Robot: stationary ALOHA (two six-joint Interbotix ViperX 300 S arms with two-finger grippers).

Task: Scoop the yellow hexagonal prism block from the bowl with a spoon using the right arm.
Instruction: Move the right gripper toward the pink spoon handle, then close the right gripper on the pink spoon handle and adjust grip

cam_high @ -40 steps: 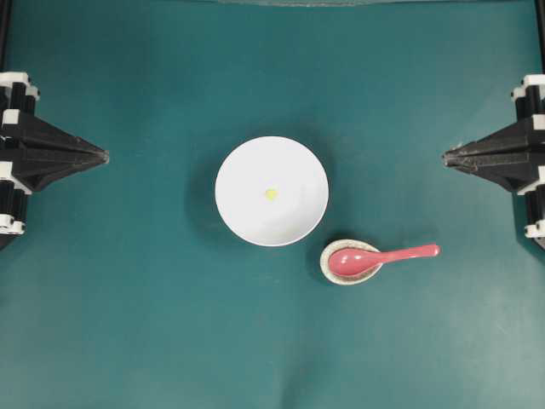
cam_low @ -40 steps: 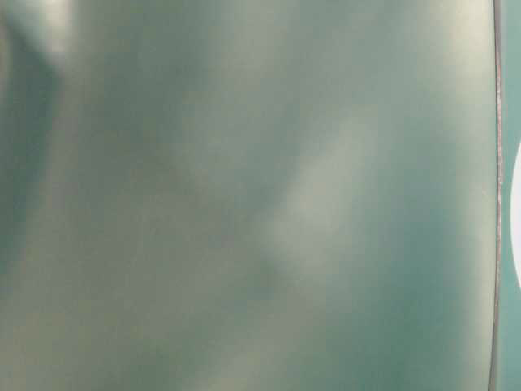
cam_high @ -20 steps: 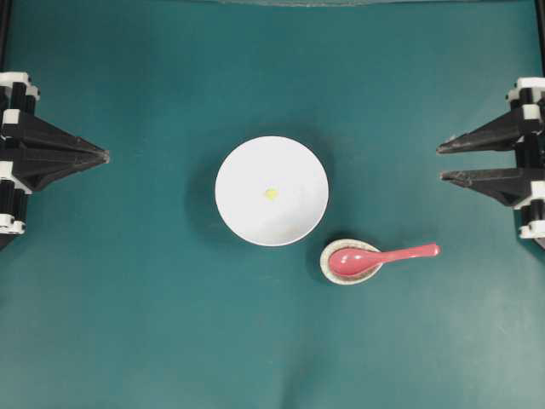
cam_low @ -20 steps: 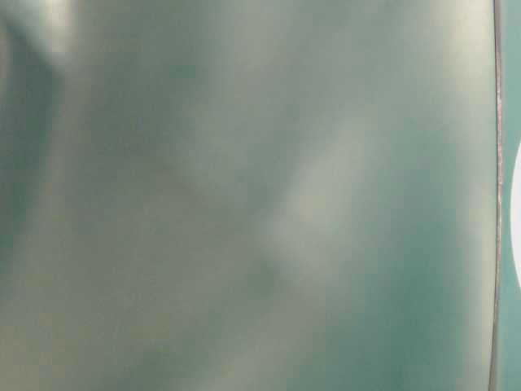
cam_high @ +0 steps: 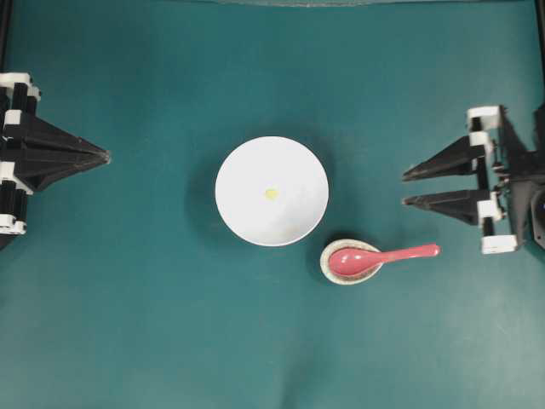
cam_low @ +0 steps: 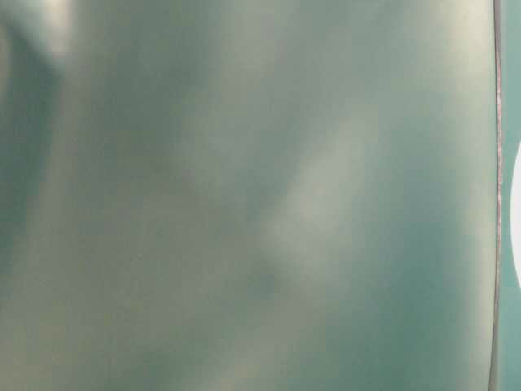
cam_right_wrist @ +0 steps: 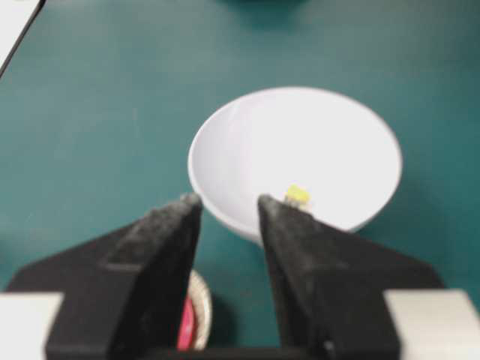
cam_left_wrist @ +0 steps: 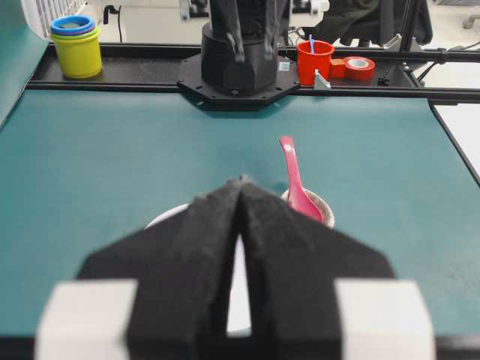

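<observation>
Overhead view: right end effector [cam_high: 407, 189] spread wide, level, facing bowl [cam_high: 255, 223].

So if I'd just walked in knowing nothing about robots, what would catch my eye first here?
Probably the big white bowl in the middle of the green table, with a tiny yellow block lying alone inside it. Next, the glossy pink spoon just below and to its right, its scoop resting in a small speckled dish. Then the right gripper, jaws open, empty, pointing in from the right edge.
</observation>
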